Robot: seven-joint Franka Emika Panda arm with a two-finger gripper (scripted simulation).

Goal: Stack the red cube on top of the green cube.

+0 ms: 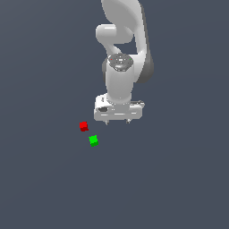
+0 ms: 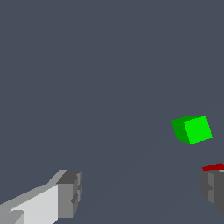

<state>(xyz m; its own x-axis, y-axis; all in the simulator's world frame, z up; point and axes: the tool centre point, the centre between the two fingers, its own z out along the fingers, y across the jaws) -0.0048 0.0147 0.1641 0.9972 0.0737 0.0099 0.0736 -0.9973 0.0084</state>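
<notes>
The red cube (image 1: 83, 126) lies on the dark grey floor, towards the exterior view's left of my gripper (image 1: 117, 120). The green cube (image 1: 93, 140) lies just beside it, a little nearer the camera and apart from it. My gripper is open and empty, and hangs above the floor to the exterior view's right of both cubes. In the wrist view the green cube (image 2: 192, 129) shows whole. Only a sliver of the red cube (image 2: 214, 167) shows behind one grey fingertip (image 2: 213, 186). The other fingertip (image 2: 70, 194) stands far from it.
The white arm (image 1: 120, 53) rises behind the gripper. The flat dark grey floor (image 1: 44, 188) runs all around.
</notes>
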